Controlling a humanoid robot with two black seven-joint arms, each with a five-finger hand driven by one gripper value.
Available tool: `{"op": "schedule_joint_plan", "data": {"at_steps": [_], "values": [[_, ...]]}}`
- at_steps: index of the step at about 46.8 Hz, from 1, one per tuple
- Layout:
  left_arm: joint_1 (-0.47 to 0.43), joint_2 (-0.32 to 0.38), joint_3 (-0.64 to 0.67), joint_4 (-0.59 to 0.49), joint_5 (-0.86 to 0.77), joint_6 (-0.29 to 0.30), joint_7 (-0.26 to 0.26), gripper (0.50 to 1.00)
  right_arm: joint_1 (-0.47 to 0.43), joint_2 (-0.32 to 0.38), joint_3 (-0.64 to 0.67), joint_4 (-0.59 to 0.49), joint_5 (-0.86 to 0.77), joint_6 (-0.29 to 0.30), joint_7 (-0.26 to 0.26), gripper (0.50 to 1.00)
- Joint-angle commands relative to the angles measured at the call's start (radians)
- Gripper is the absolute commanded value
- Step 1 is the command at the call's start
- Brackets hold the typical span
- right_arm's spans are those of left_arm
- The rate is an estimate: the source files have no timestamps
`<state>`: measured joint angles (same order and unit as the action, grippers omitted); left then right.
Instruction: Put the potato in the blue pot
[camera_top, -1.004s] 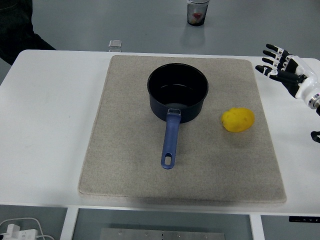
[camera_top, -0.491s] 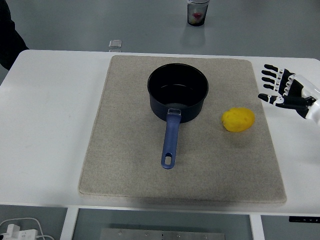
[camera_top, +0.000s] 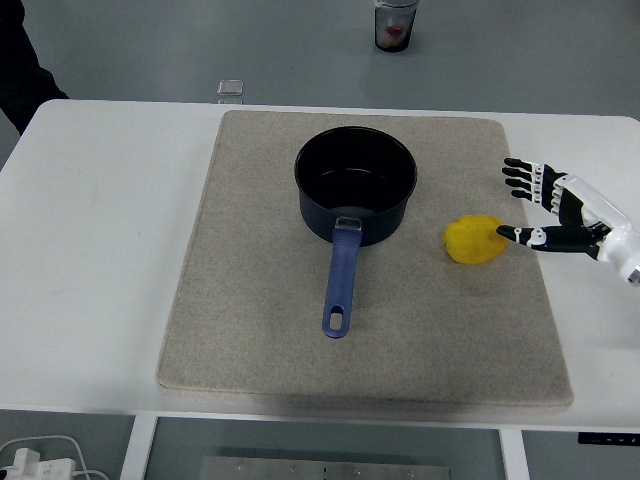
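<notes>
Just left of my right hand (camera_top: 560, 210), the potato (camera_top: 476, 240) is lying crosswise on the mat (camera_top: 250, 330). I am holding the fingers spread wide and empty, the thumb nearly touching it.

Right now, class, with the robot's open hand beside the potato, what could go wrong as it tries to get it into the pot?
1. The right hand is open, only its thumb near the round potato; a nudge could roll it across the mat.
2. The blue pot stands close; a low carry could hit its rim.

Glossy dark enamelled pot (camera_top: 355, 198) with smooth plastic handle on a rough, matt felt-like mat (camera_top: 250, 330); smooth white table (camera_top: 90, 250).
</notes>
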<state>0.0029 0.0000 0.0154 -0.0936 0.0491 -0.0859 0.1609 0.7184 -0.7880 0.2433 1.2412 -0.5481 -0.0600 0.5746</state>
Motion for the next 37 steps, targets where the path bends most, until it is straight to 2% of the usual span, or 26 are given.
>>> {"op": "schedule_joint_plan", "data": {"at_steps": [1,16,37], "values": [[0.000,0.000,0.000,0.000,0.000,0.001,-0.001,0.996,0.001,0.003,-0.010,0.000,-0.032,-0.007,0.005,0.928],[-0.001,0.000,0.000,0.000,0.000,0.000,0.000,0.996,0.015,0.004,-0.076,-0.002,-0.102,-0.026,0.022,0.928],[0.000,0.000,-0.002,0.003,0.000,0.002,0.000,0.996,0.081,0.085,-0.154,-0.065,-0.107,-0.061,0.022,0.928]]}}
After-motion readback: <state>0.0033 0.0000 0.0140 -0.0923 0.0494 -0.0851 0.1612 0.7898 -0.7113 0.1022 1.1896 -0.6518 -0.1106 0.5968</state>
